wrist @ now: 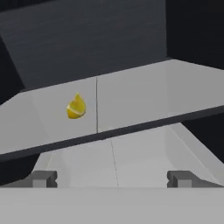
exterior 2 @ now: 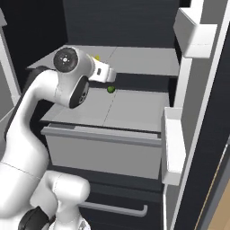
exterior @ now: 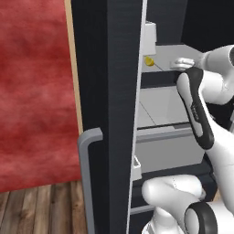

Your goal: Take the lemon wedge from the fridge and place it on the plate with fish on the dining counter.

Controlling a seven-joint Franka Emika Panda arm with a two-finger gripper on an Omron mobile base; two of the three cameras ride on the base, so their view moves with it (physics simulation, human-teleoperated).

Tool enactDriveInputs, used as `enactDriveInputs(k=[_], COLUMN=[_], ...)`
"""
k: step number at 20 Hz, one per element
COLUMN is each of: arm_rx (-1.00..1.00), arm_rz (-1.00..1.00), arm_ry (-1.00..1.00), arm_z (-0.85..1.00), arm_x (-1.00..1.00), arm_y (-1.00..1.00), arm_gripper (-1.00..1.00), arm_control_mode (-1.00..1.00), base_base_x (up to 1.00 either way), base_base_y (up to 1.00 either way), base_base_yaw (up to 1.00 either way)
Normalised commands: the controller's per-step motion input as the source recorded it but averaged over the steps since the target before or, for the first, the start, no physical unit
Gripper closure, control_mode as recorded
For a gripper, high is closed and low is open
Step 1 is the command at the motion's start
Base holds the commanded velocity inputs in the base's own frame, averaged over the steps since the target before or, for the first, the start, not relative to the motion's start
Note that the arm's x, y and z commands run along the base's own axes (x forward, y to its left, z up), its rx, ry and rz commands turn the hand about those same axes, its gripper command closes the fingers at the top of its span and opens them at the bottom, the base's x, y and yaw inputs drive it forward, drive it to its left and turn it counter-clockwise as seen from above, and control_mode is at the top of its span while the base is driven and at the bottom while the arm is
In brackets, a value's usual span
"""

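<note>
Left base view, from the left edge: a red wall panel (exterior: 34, 91) above a strip of brown wooden plank floor (exterior: 41, 208), then the open black door (exterior: 107, 114) of the tall black fridge (exterior: 192, 18), seen edge-on with its long grey bar handle (exterior: 87, 173) low on the near face. Past the door edge, the tiny bright yellow lemon wedge (exterior: 149, 60) lies on the upper pale grey shelf (exterior: 164, 50), near that shelf's front lip, with the white arm's hand reaching in just to its right. Right base view: the arm's round wrist joint sits in front of the same upper pale grey shelf (exterior 2: 139, 60), a sliver of the wedge (exterior 2: 95, 57) showing just past it; a small round green ball (exterior 2: 110, 89) rests on the lower shelf (exterior 2: 130, 110), near its back, and white door bins (exterior 2: 173, 148) hang on the right-hand door. Hand view: the wedge (wrist: 76, 107) sits left of centre on the upper shelf (wrist: 153, 94), clear of its front edge, pointed end up. The two-finger gripper (wrist: 112, 178) has its dark fingertips (wrist: 43, 178) spread wide apart (nothing between them), level with the gap below that shelf and short of the wedge, not touching it.
</note>
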Motion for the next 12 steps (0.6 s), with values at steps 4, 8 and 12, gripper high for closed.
enactDriveInputs(k=[4, 8, 12], arm_rx=[0.08, 0.01, -0.02], arm_rz=[0.08, 0.08, 0.00], arm_ry=[0.03, 0.03, 0.06], arm_z=[0.66, 0.40, -0.12], arm_x=[0.57, 0.23, 0.16], arm_y=[0.20, 0.11, 0.09], arm_gripper=[-1.00, -1.00, -1.00], arm_control_mode=[-1.00, -1.00, -1.00], base_base_x=[0.00, 0.00, 0.00], base_base_y=[0.00, 0.00, 0.00], base_base_yaw=[0.00, 0.00, 0.00])
